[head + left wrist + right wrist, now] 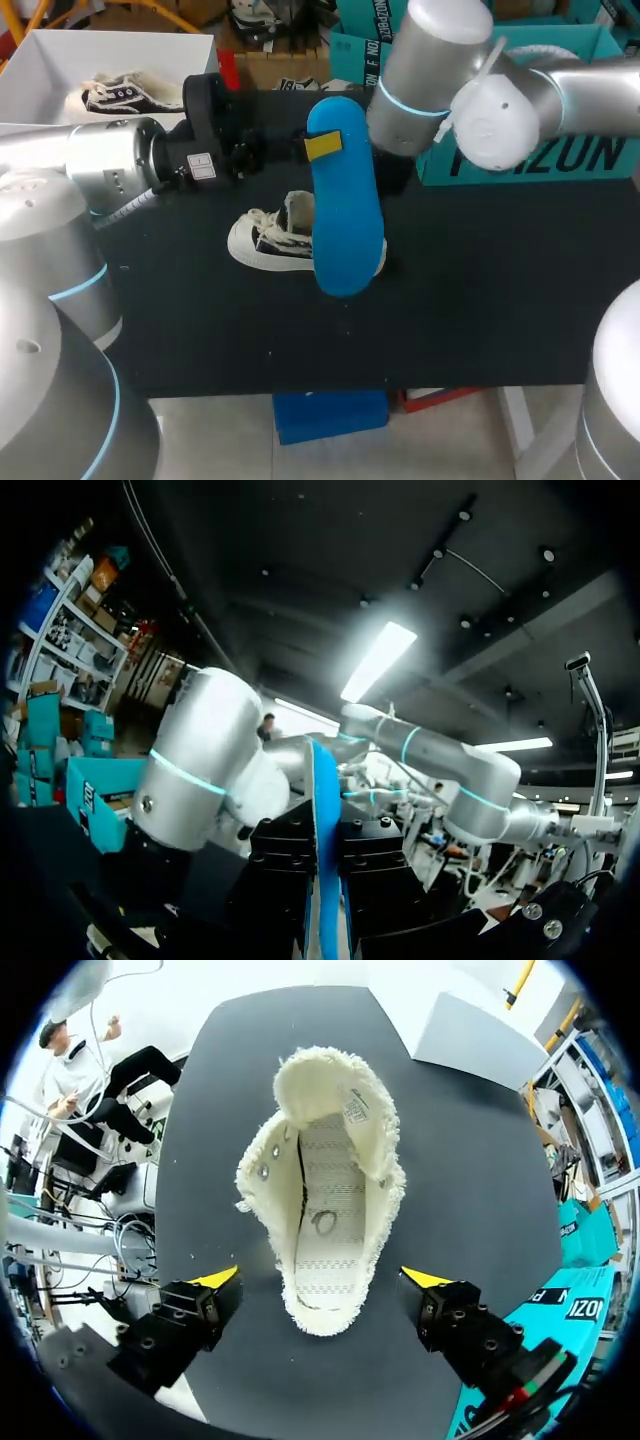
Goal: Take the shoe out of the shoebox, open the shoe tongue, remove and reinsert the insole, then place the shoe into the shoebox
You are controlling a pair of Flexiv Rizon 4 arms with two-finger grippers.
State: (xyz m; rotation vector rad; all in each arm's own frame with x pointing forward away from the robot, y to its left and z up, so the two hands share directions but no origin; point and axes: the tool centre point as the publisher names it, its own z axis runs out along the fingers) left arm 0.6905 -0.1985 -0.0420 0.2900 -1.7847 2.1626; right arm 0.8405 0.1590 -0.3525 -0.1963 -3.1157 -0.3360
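1. L gripper [318, 148]: arm comes in from the left. Its fingers [285, 868] are clamped on the blue insole [345, 205], one on each face. The insole is held up off the desk [480, 290], above the shoe's heel end. It shows edge-on in the L wrist view.
2. R gripper [322, 1280]: hangs over the shoe [325, 1190], looking straight down into it. Fingers apart, a yellow tip on either side of the shoe, neither touching.
3. Shoe: cream w/ dark trim, sits mid-desk w/ toe to the left. Mouth is spread wide, fleecy lining and stitched footbed show.
4. Shoebox [40, 70]: white, open, at the far left corner, well apart from the shoe. A second shoe [120, 95] lies in it.
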